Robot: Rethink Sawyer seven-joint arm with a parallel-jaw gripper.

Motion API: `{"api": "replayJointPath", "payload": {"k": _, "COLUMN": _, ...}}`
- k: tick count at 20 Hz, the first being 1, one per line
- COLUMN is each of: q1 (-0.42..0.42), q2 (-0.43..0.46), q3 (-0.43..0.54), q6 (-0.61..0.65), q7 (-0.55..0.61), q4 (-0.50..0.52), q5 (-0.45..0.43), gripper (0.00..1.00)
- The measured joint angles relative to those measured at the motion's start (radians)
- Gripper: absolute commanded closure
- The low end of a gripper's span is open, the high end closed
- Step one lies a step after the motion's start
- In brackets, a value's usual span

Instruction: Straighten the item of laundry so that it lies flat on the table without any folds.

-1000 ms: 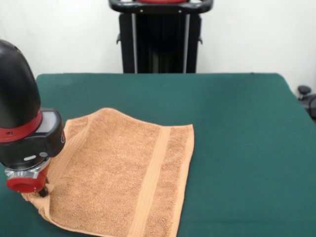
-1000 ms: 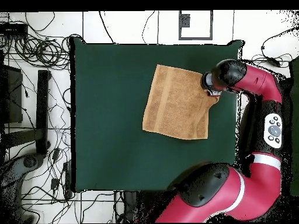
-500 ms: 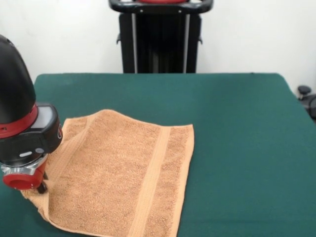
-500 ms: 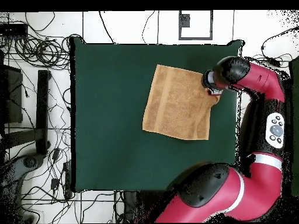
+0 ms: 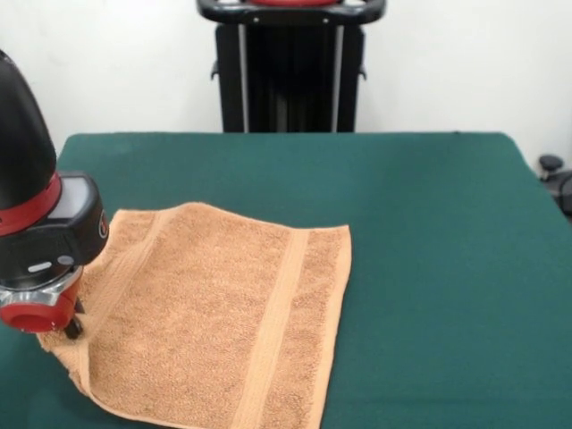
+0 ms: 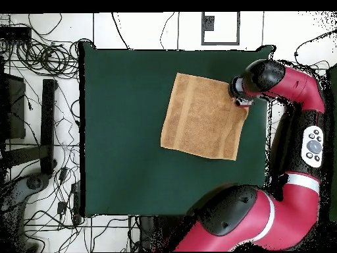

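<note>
The light orange-tan towel (image 5: 223,313) lies spread on the dark green table (image 5: 429,223), near its front left in the front view. One woven band runs down its right part. Its left corner is drawn out towards my gripper (image 5: 67,329), which is low over the table and shut on that corner. Only a dark tip shows under the red and black wrist. In the overhead view the towel (image 6: 201,117) lies right of the table's (image 6: 125,132) middle. There the gripper (image 6: 242,102) sits at its upper right corner. No tag shows.
The black pedestal (image 5: 290,67) stands behind the table's far edge. In the overhead view the red arm (image 6: 289,79) curves along the table's right side. Cables (image 6: 39,59) lie on the floor to the left.
The gripper has risen a little in the front view. The held corner went with it and the towel's left edge is pulled straighter.
</note>
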Motion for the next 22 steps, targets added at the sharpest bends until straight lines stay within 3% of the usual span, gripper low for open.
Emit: {"api": "replayJointPath", "payload": {"k": 22, "q1": 0.000, "q2": -0.003, "q3": 0.000, "q6": 0.015, "q7": 0.000, "q4": -0.058, "q5": -0.011, "gripper": 1.00}}
